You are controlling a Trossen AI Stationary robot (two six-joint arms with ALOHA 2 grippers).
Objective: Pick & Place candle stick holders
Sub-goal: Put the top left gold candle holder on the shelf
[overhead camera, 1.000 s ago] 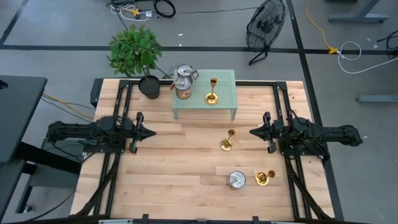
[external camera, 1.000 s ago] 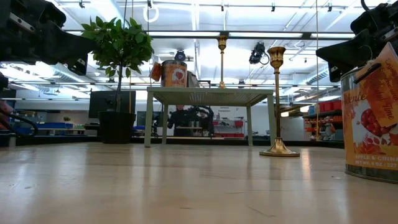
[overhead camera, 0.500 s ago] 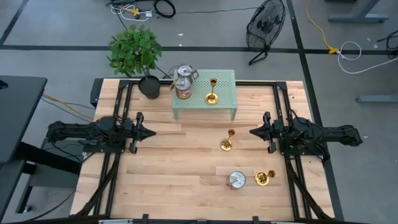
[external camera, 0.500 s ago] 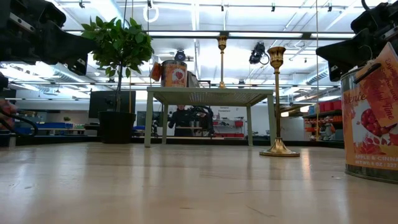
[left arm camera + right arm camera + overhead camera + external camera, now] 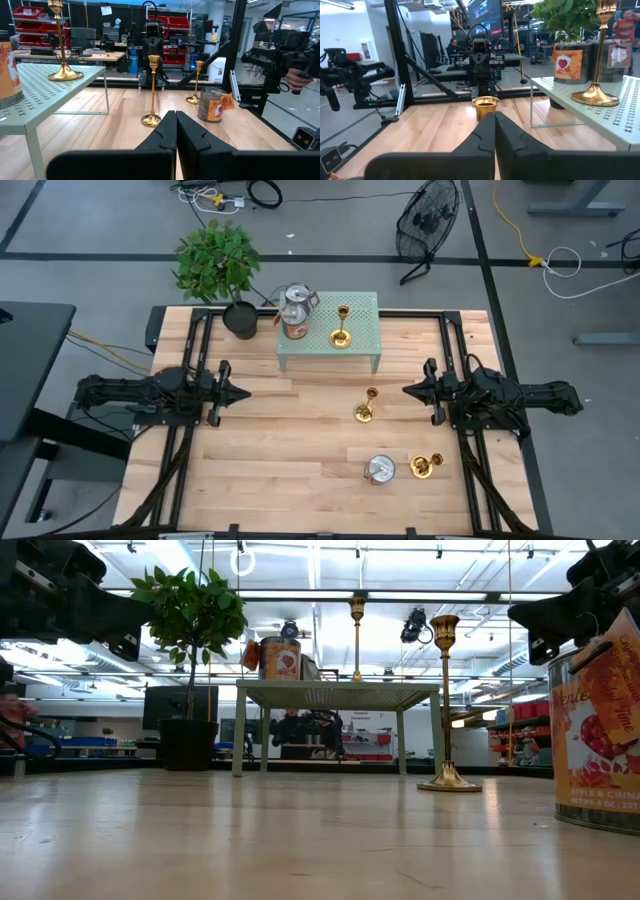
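Note:
Three brass candle stick holders stand upright on their round bases. One [image 5: 341, 327] is on the green perforated stand [image 5: 362, 350] at the far middle. One [image 5: 366, 406] is on the wooden table in front of the stand. The third [image 5: 425, 466] is near the right front, beside a tin [image 5: 379, 470]. My left gripper [image 5: 247, 392] hovers shut over the table's left part and points toward the right. My right gripper [image 5: 404, 391] hovers shut at the right, pointing left, level with the middle holder [image 5: 485, 106]. Neither holds anything.
Two tins [image 5: 294, 312] stand on the left part of the green stand. A potted plant [image 5: 222, 265] is at the far left corner. Black frame rails [image 5: 196, 340] run along both sides. Bare wood [image 5: 290, 450] lies between the arms.

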